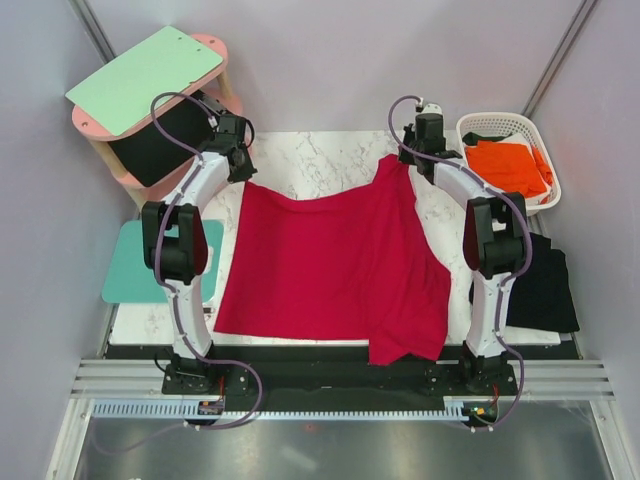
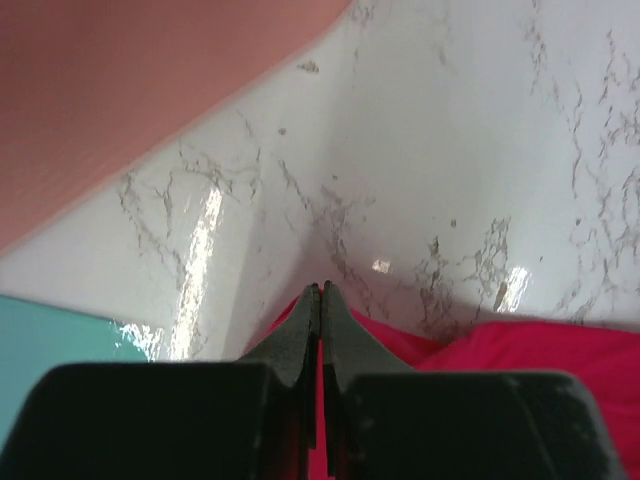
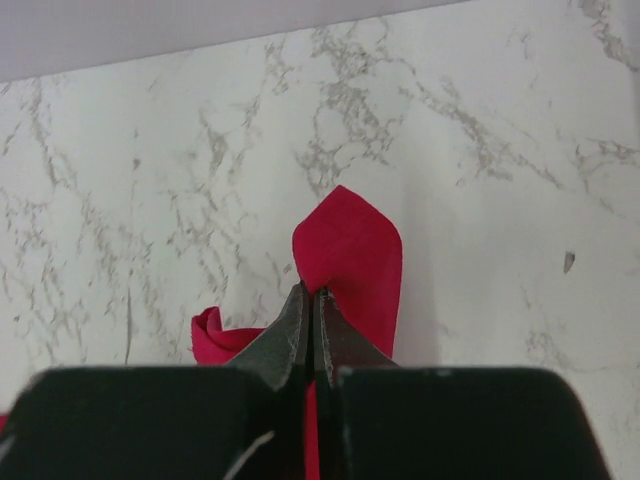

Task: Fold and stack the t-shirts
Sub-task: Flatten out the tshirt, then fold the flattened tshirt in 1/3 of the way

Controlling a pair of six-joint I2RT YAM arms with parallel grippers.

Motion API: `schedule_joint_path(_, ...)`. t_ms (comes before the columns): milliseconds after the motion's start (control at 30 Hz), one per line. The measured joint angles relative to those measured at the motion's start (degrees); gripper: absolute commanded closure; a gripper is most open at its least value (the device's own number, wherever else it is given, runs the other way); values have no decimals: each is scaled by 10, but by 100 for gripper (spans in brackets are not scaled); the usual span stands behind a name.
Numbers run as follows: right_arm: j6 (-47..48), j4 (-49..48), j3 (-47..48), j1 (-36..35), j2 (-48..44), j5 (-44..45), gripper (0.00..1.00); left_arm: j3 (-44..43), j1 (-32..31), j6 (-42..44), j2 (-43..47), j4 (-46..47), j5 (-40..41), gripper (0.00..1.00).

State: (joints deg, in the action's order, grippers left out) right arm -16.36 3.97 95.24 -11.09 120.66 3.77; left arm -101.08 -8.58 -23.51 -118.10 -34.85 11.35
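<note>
The crimson red t-shirt is spread over the marble table, its far edge lifted at both corners. My left gripper is shut on its far left corner; in the left wrist view the gripper pinches red cloth. My right gripper is shut on the far right corner; in the right wrist view the gripper pinches a red flap. The orange t-shirt lies in the white basket. The black t-shirt lies at the table's right edge.
A mint-green board rests on a pink stool at the far left, with a black panel under it. A teal mat lies at the table's left edge. Bare marble shows beyond the shirt.
</note>
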Motion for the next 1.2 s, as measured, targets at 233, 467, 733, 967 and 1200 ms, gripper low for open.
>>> schedule_joint_path(233, -4, 20, 129, 19, 74, -14, 100, -45, 11, 0, -15, 2, -10, 98)
schedule_joint_path(467, -4, 29, 184, 11, 86, -27, 100, -36, 20, 0, -11, 6, -10, 98)
schedule_joint_path(733, -4, 40, 68, 11, 42, -25, 100, 59, 22, 0, 54, 21, -16, 98)
schedule_joint_path(967, -15, 48, -18, 11, -37, -19, 100, 111, 19, 0, 108, 30, -18, 98)
schedule_joint_path(1200, -30, 47, -103, 11, -114, -19, 100, 167, 9, 0, 120, 45, -18, 98)
